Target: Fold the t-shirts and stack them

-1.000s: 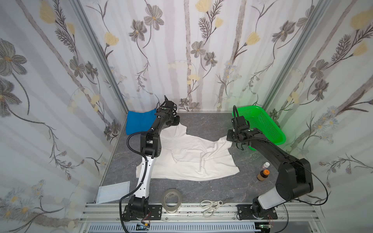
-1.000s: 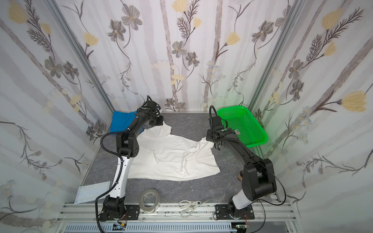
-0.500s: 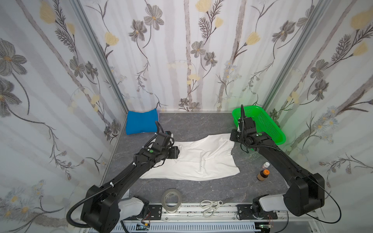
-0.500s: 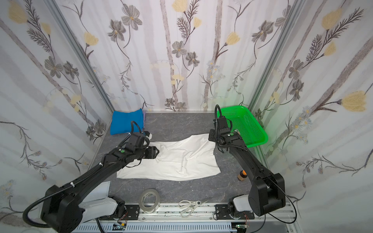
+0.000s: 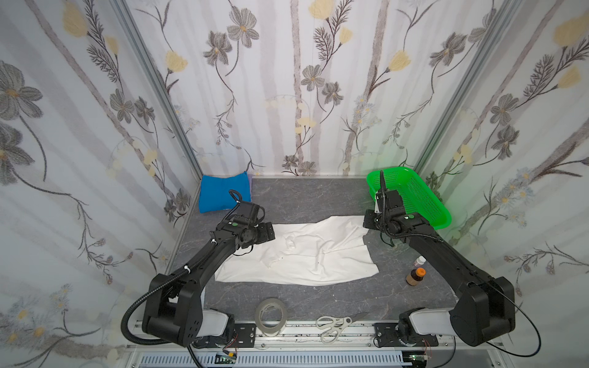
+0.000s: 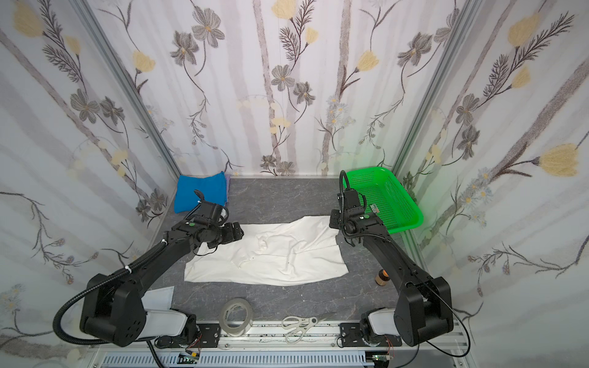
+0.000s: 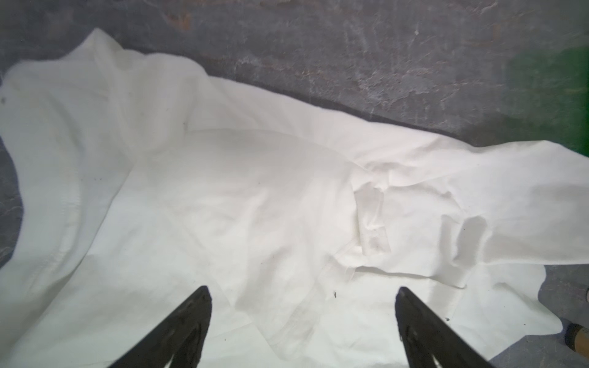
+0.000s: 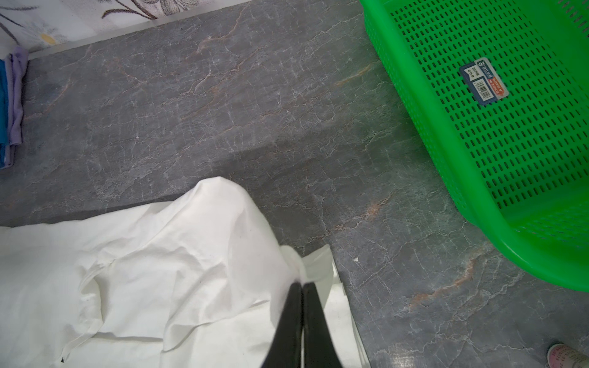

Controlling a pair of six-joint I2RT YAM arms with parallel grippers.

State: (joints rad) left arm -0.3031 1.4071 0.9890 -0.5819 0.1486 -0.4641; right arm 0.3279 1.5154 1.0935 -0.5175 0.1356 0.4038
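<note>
A white t-shirt (image 5: 306, 258) (image 6: 274, 258) lies folded over and wrinkled across the middle of the grey table. My left gripper (image 7: 302, 291) (image 5: 267, 231) hovers open just over the shirt's left end, its jaws wide apart with only cloth below them. My right gripper (image 8: 301, 284) (image 5: 368, 220) is shut on the shirt's far right corner and holds that edge slightly raised. A folded blue t-shirt (image 5: 223, 192) (image 6: 200, 194) rests in the back left corner, just behind the left arm.
An empty green mesh basket (image 5: 424, 207) (image 8: 414, 127) stands at the back right, close to the right gripper. Two small bottles (image 5: 416, 274) stand by the right arm. A tape roll (image 5: 271, 317), scissors (image 5: 338, 323) and a white sheet (image 6: 159, 294) lie along the front edge.
The left arm came from the back, beside the blue t-shirt, to the white shirt's left end, then opened and let go. The right gripper moved right, still shut on it.
</note>
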